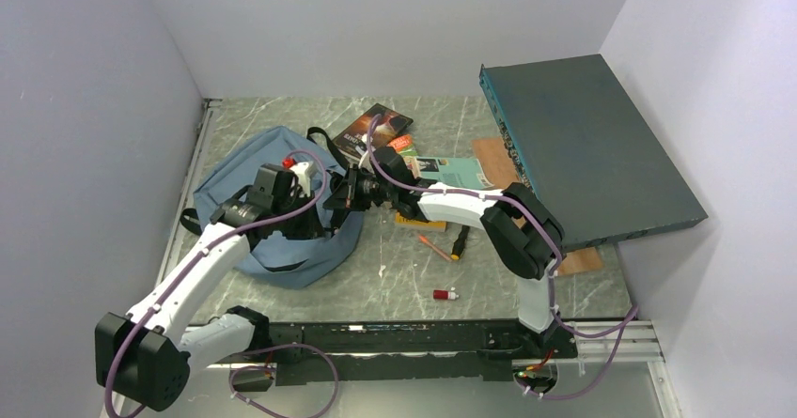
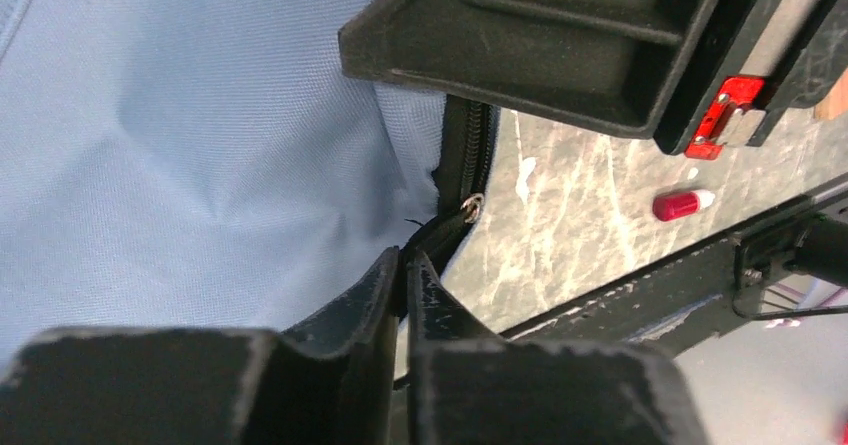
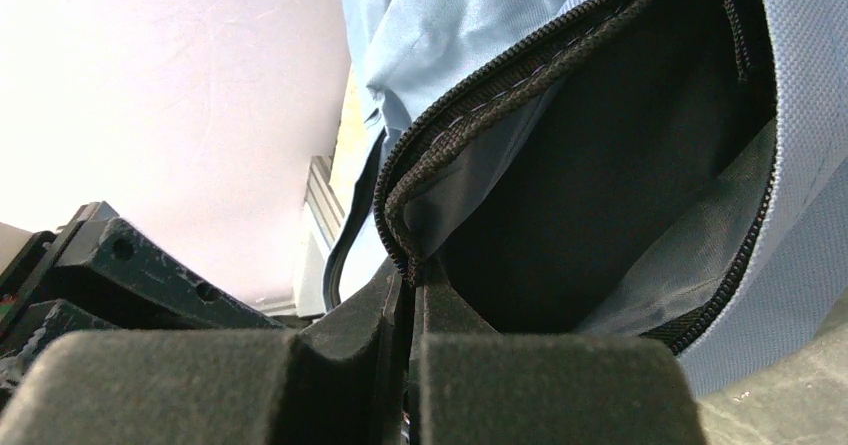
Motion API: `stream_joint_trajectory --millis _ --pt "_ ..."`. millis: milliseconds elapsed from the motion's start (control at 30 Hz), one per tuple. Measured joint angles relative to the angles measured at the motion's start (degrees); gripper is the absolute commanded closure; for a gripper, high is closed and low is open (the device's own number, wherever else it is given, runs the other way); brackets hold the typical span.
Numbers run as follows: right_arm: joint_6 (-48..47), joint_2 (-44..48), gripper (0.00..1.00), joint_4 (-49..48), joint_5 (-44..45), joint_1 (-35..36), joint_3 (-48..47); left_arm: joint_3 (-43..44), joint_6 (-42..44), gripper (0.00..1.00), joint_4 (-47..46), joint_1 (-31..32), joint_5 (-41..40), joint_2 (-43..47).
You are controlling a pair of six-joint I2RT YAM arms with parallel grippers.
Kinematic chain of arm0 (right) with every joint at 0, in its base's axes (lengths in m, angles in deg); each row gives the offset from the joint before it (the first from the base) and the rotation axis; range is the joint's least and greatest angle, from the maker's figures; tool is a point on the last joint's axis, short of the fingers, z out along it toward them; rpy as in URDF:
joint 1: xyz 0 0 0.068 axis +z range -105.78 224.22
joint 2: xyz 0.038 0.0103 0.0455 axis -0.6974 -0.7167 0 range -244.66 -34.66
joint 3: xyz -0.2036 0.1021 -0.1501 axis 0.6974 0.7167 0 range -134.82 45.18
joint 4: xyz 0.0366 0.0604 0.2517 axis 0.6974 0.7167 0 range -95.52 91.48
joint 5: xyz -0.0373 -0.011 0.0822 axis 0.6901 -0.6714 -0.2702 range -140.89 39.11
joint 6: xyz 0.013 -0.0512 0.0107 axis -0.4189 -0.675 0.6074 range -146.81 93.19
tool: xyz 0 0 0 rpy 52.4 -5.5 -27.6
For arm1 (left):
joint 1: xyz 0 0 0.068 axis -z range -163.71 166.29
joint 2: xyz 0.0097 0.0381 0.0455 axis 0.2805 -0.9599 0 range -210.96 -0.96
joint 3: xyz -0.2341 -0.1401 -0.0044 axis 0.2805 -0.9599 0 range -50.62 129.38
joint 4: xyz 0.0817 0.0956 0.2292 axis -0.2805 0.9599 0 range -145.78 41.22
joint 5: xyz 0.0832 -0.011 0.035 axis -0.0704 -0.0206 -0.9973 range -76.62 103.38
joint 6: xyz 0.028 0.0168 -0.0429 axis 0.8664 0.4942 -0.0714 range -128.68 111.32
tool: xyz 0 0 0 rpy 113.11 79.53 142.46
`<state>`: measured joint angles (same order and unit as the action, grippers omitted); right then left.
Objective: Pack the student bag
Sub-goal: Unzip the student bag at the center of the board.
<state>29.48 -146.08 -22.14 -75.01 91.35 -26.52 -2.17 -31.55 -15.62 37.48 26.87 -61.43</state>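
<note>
Lying on the tabletop [image 1: 404,268], the student bag [image 1: 252,160] is held at its opened mouth. Its zipper edge [image 3: 470,115] is pinched between the closed jaws of the right gripper [image 3: 410,270]. The black zipper pull [image 2: 440,230] is clamped in the almost closed left gripper [image 2: 403,265]. Beyond the left jaws, a white-capped red tube [image 2: 680,203] is seen.

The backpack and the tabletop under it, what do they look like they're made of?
Student bag: woven synthetic cloth, probably polyester or nylon, with a matte finish. A fine weave grain shows and it creases softly.
Table: a smooth grey surface with pale veins that looks like stone. Whether it is real marble or a printed laminate cannot be told from here.
</note>
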Motion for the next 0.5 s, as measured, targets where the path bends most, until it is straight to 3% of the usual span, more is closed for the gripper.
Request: stream_joint_trajectory --millis 267,500 --pt "-3.23 0.11 1.0 2.58 -0.55 -0.24 -1.81 -0.11 -0.15 1.0 1.36 0.11 -2.75 3.17" --pt "-15.69 -1.25 1.0 15.15 -0.39 -2.6 -16.0 -1.38 -7.67 1.0 9.35 0.33 -6.97 15.91"
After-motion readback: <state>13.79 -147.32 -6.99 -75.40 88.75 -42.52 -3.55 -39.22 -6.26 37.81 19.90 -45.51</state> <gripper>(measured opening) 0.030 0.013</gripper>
